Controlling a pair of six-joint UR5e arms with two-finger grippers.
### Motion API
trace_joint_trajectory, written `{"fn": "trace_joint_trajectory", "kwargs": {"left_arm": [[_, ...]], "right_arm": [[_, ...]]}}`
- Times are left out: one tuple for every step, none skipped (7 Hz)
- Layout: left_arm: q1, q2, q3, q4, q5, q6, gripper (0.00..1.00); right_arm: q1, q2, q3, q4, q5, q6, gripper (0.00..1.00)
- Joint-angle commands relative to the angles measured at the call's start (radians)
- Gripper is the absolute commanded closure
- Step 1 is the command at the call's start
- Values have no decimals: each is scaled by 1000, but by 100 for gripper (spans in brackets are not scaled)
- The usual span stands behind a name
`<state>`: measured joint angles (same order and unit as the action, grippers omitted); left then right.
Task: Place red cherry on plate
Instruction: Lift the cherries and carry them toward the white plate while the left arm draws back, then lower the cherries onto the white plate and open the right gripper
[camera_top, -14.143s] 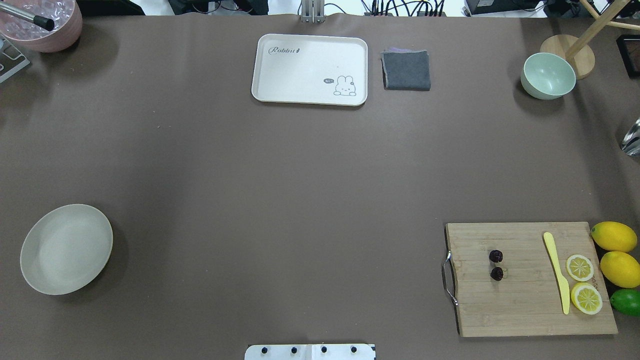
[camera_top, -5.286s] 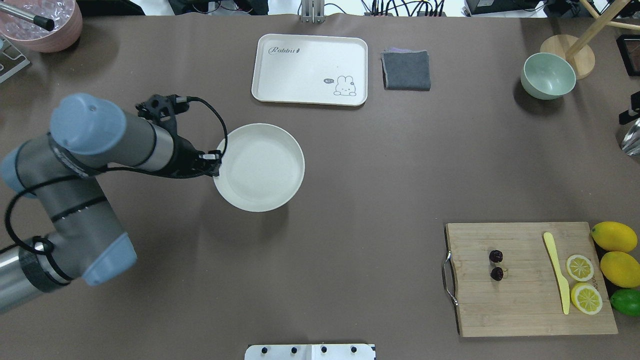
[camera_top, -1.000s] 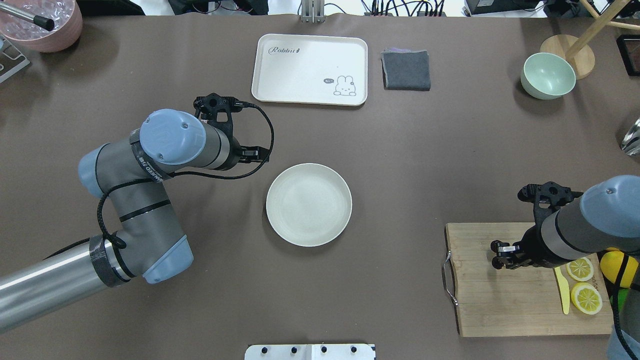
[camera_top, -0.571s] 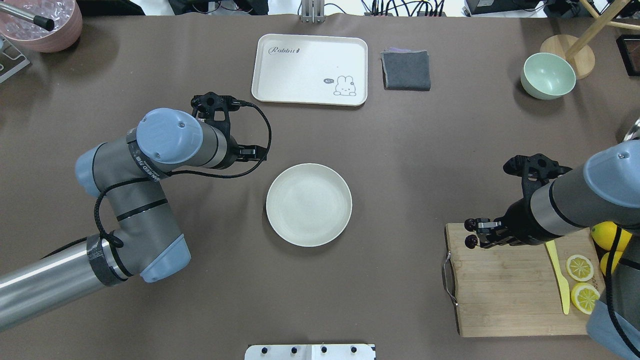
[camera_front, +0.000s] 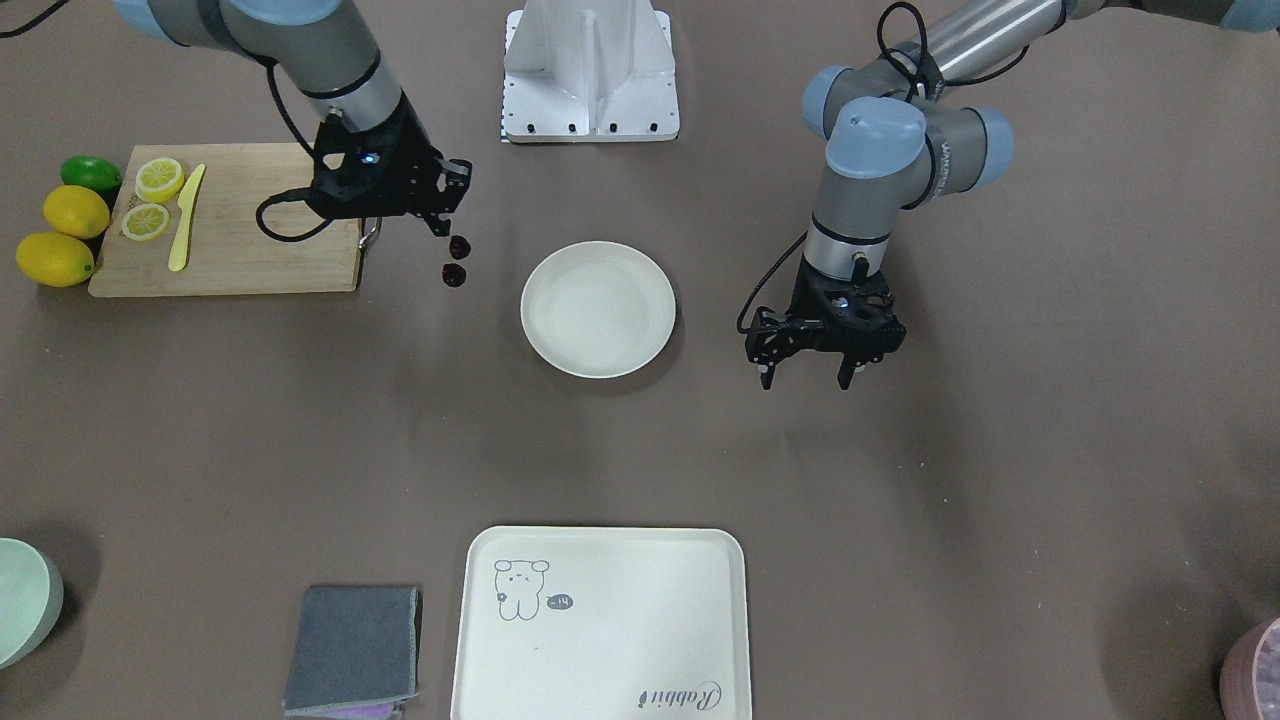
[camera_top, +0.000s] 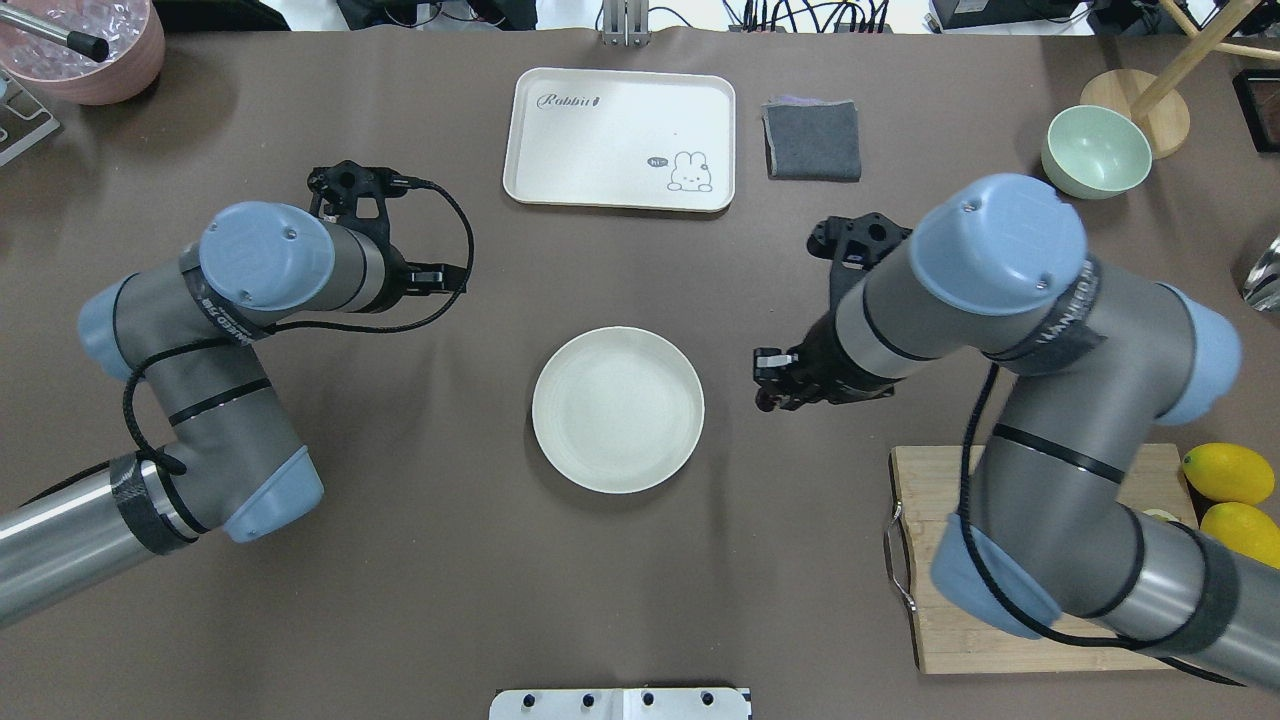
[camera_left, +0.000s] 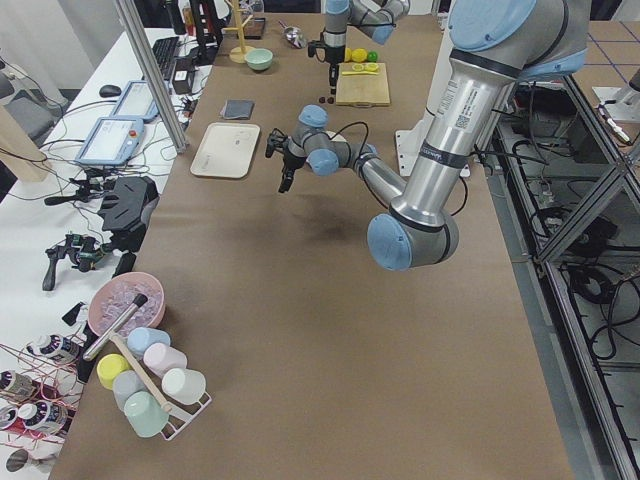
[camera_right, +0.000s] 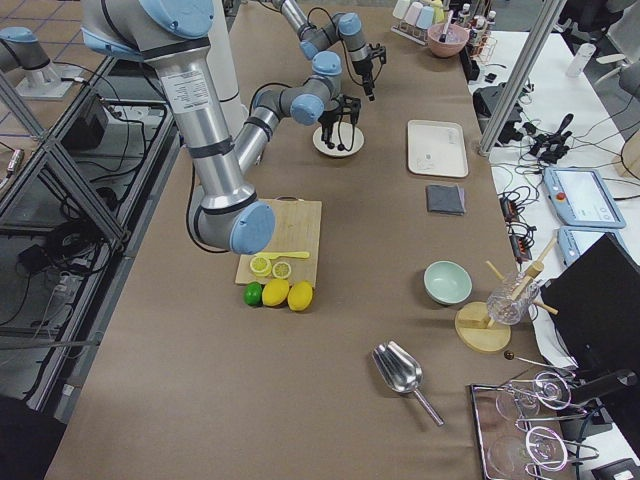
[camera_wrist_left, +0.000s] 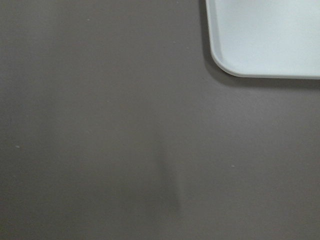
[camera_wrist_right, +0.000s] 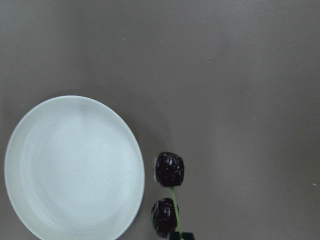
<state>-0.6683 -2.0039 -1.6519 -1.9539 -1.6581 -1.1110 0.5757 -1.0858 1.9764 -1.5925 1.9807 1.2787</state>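
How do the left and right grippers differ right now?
The right gripper is shut on the stem of the red cherry, which dangles below it; the left gripper is open and empty. The right gripper is on the cutting board side of the plate; the left gripper is on the opposite side. Both point downward, and neither is over the plate.

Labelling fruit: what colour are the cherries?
Dark red, almost black; red cherry shows best in right wrist-mounted view.

The round cream plate (camera_top: 617, 409) sits at the middle of the counter (camera_top: 400, 600). The dark red cherry pair (camera_front: 454, 275) hangs beside the plate on the robot's right, clear of its rim. The rectangular cream rabbit tray (camera_top: 619, 139) lies beyond the plate. The wooden cutting board (camera_front: 230, 260) lies to the plate's right, nearer the robot.
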Motion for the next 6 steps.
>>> {"fn": "trace_joint_trajectory", "kwargs": {"left_arm": [[-94,84,-23,-6,-9,170,2],[-115,92,-25,-6,-9,180,2],[-126,93,-23,-6,-11,180,2],[-143,100,-22,-5,-59,181,2],[-152,120,-23,-6,-81,192,2],[-157,122,-22,-6,-81,207,2]], "right_arm": [[-54,213,-223,-6,-84,8,100],[-71,240,-263,-1,-85,5,100],[-107,239,-278,37,-98,11,100],[-131,250,-324,83,-132,45,100],[-134,273,-356,88,-134,47,79],[-141,273,-361,88,-137,50,1]]}}
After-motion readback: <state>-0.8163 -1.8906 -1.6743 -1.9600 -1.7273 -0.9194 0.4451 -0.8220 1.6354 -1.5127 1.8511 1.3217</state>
